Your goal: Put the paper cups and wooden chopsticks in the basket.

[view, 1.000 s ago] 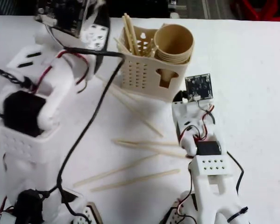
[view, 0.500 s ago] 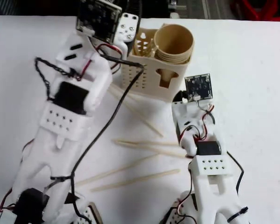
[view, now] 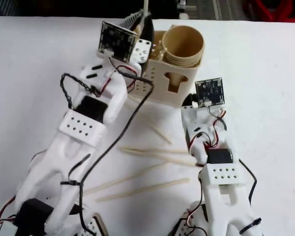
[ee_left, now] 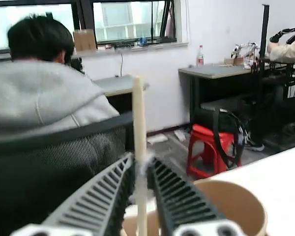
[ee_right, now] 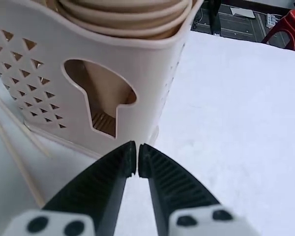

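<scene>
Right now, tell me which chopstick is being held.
The chopstick standing upright in the left gripper, over the basket; the loose chopsticks lie flat on the table.

I rest on a white table (view: 265,73). The basket (ee_right: 88,73) stands on it just ahead of my right gripper (ee_right: 136,158). Loose chopsticks lie flat on the tabletop to that gripper's left. A slanted chopstick (view: 160,132) lies nearest the basket's foot, and a close pair (view: 157,157) lies in front of it. Two further chopsticks (view: 142,190) lie nearer to me, roughly parallel, well apart from the basket.
</scene>
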Available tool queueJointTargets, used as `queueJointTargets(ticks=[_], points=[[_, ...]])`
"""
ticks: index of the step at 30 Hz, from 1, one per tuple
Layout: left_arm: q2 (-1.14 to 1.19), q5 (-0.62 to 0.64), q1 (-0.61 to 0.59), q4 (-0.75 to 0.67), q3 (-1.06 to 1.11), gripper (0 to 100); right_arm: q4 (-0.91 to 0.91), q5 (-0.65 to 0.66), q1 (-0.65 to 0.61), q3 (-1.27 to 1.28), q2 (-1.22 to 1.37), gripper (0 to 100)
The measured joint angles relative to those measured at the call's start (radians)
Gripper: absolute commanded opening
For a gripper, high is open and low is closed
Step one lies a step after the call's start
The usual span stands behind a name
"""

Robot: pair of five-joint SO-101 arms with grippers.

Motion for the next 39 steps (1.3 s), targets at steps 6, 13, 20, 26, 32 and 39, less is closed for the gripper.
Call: queueJointTargets(ticks=[6,13,20,26,32,39], points=[[0.000,0.060,-0.002,0.304,-0.143,14,0.000,0.000,0.000,0.000,0.000,2.5],[0.000,0.060,-0.072,0.680,-0.368,14,0.000,0.000,0.000,0.000,0.000,2.5],[0.000,0.037,-0.132,1.077,-0.537,14,0.000,0.000,0.000,0.000,0.000,2.5],[0.000,-0.063,-0.140,1.335,-0.592,14,0.000,0.000,0.000,0.000,0.000,2.5],[-0.002,-0.178,-0.135,1.499,-0.592,14,0.000,0.000,0.052,0.000,0.000,2.5],[-0.002,-0.342,-0.014,1.556,-0.470,17,0.000,-0.011,0.126,0.000,0.000,2.5]])
